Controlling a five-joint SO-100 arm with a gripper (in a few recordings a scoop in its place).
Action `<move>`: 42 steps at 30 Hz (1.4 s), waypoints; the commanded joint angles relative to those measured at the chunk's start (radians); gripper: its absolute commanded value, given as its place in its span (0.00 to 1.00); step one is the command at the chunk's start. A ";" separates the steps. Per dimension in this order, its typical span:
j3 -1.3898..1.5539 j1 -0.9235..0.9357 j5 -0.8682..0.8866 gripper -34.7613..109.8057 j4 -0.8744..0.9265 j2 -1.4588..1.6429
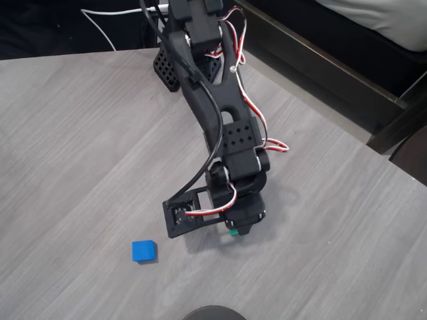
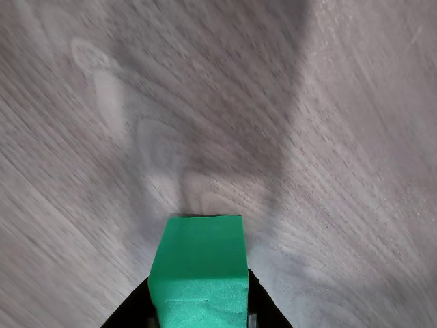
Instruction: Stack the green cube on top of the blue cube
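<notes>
Claw (image 2: 199, 311) clamped on green cube (image 2: 199, 263), on mid-tabletop (image 1: 80, 133). Blue cube (image 1: 143, 251) sits near the front edge, to the picture's left. I should lift, carry level, centre over blue, lower gently, then release.

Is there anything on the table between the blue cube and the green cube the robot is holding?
No. In the overhead view, just bare table lies between the blue cube and the green cube in the gripper.
</notes>
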 commanded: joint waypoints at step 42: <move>-0.268 0.499 -0.285 0.24 0.103 0.025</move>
